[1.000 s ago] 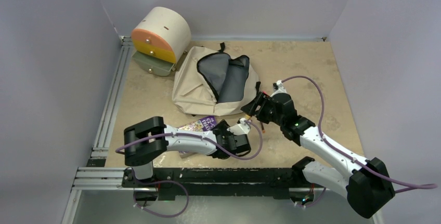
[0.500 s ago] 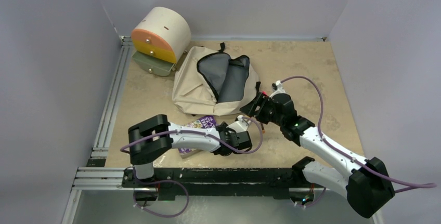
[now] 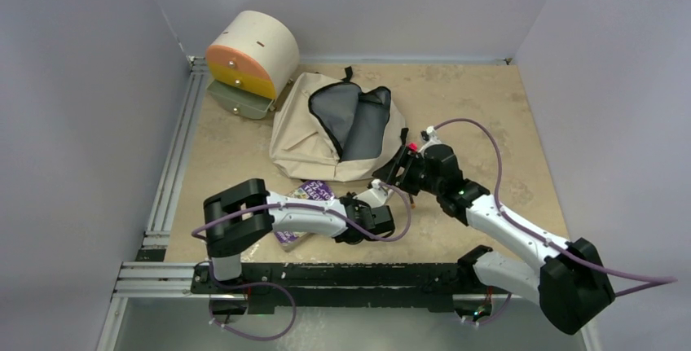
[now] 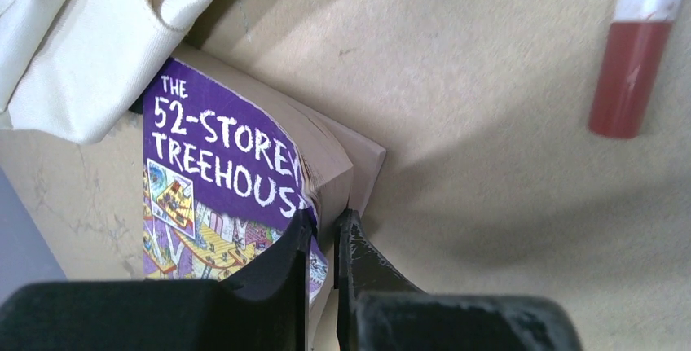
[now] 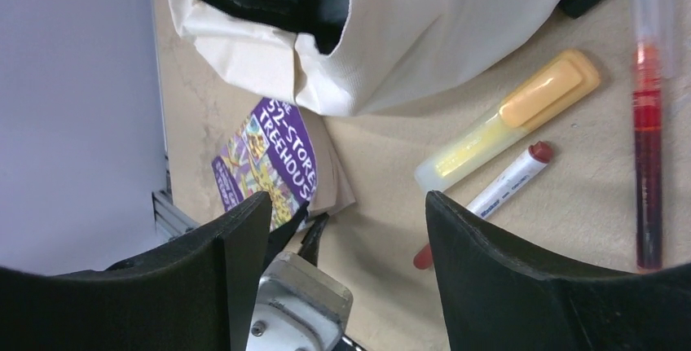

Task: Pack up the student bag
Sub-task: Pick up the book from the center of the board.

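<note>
The student bag (image 3: 305, 143), beige with its dark grey lining showing through the unzipped top, lies on the table; its fabric also fills the top of the right wrist view (image 5: 432, 33) and a corner of the left wrist view (image 4: 90, 41). A purple book, "The 52-Storey Treehouse" (image 4: 212, 172), lies against the bag's near edge (image 3: 305, 196). My left gripper (image 4: 324, 225) is shut on the book's page edge at its right corner. My right gripper (image 5: 346, 200) hovers open above that spot (image 3: 399, 173), holding nothing.
A yellow highlighter (image 5: 509, 119), a white marker with a red cap (image 5: 509, 184) and a red pen (image 5: 648, 147) lie on the table right of the book. The cream-and-orange drawer unit (image 3: 251, 56) stands at the back left. Grey walls enclose the table.
My left gripper has closed from open onto the book's edge, and the book has shifted slightly. The right gripper drifted a little left and stayed open.
</note>
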`<state>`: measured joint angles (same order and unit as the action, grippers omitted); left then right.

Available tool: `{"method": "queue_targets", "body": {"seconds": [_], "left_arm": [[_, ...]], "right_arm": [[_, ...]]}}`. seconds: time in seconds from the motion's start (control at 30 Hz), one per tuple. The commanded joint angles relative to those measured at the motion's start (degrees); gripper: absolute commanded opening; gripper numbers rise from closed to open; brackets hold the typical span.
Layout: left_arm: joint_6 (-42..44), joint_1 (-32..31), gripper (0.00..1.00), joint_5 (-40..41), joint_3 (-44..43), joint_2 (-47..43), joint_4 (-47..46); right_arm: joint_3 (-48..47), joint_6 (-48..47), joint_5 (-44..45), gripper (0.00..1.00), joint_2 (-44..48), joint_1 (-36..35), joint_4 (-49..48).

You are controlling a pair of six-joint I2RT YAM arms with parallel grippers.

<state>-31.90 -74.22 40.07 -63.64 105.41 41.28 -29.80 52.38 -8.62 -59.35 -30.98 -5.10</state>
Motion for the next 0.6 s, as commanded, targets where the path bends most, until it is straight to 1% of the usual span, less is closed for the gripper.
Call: {"method": "queue_targets", "body": {"seconds": [0.0,0.13,0.27,0.43,0.57], "left_arm": [[-2.59,0.43,0.00,-4.90,3.03,-3.44,3.38],[-2.20,-0.08,0.00,-4.71,4.02,-8.75,2.99],[-1.17,-0.45,0.00,-5.09,5.85,-13.87,1.15],[-1.03,-0.66,0.00,-5.58,7.22,-16.49,-0.33],[-1.63,-1.14,0.00,-4.92,7.54,-17.17,-0.46]], "right_arm": [[-2.86,-3.57,-6.41,0.72,-3.34,-0.22,-0.04],[-4.40,-3.68,-9.47,0.73,-6.04,-0.27,-1.03],[-7.86,-5.78,-11.77,0.75,-10.54,-0.26,-1.65],[-10.04,-4.47,-15.81,0.76,-15.47,-0.50,-4.63],[-11.41,-2.38,-16.24,0.77,-18.83,-2.81,-7.37]]}}
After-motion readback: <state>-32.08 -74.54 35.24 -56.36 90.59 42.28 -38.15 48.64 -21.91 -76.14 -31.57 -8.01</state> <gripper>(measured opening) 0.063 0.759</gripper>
